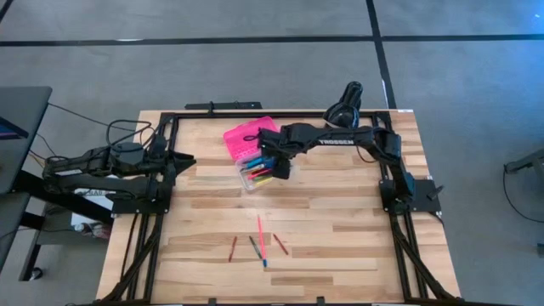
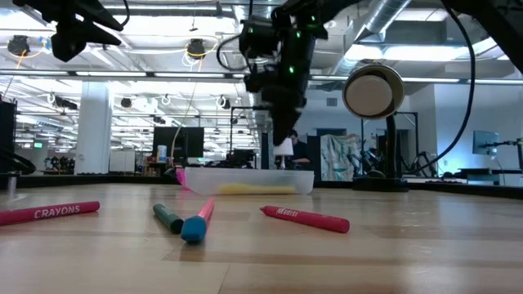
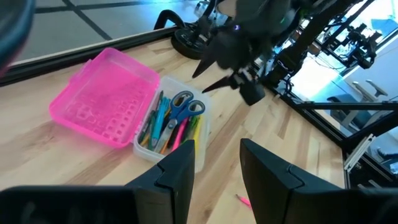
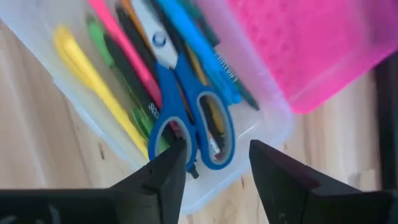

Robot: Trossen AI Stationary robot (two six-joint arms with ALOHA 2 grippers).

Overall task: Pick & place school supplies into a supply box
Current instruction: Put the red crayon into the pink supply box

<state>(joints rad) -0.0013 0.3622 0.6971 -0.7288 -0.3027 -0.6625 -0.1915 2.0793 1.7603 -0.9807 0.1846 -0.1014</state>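
The supply box lies open near the table's far middle: its pink lid (image 1: 248,136) is flat on the wood, hinged to the clear base (image 1: 260,173). The base holds several pens and pencils and the blue-handled scissors (image 4: 186,112), also seen as scissors (image 3: 185,106). My right gripper (image 4: 214,168) hovers open just above the scissors' handle end, over the base's right end (image 1: 280,167), touching nothing. My left gripper (image 3: 214,167) is open and waits at the table's left side (image 1: 183,161). Loose pieces lie toward the near edge: two red crayons (image 1: 234,247) (image 1: 280,245), a dark green marker (image 1: 253,246) and a pink pen with a blue tip (image 1: 262,240).
A black round device (image 1: 344,106) stands at the far edge to the right of the box, and shows in the low view as a round disc (image 2: 373,91). Black frame rails (image 1: 399,229) run along the table's left, right and far sides. Bare wood lies between the box and the loose crayons.
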